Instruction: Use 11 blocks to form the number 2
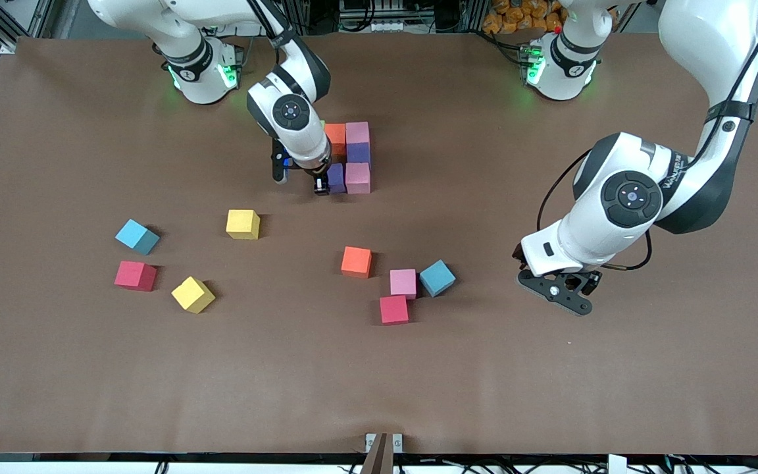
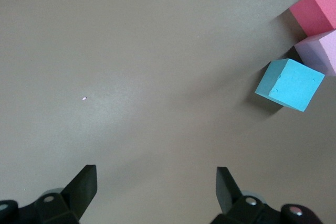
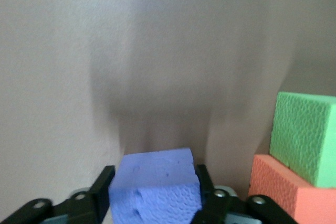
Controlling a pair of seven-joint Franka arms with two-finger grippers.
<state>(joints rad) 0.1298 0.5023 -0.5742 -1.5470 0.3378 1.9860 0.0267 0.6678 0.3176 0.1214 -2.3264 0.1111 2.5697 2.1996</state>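
Partly built number 2 near the robots' bases: orange block (image 1: 335, 135), pink block (image 1: 357, 133), purple block (image 1: 358, 153) and pink block (image 1: 357, 178). My right gripper (image 1: 323, 184) is down at the table beside this last pink block, its fingers against both sides of another purple block (image 1: 336, 176). The right wrist view shows that purple block (image 3: 155, 182) filling the right gripper (image 3: 155, 174), with a green block (image 3: 307, 137) and an orange block (image 3: 278, 187) beside it. My left gripper (image 1: 560, 289) hangs open and empty over bare table; in its own view the left gripper (image 2: 156, 174) holds nothing.
Loose blocks lie nearer the front camera: light blue (image 1: 137, 236), yellow (image 1: 243, 224), red (image 1: 135, 275) and yellow (image 1: 193, 294) toward the right arm's end; orange (image 1: 356, 261), pink (image 1: 403, 283), red (image 1: 394, 309) and light blue (image 1: 437, 278) mid-table.
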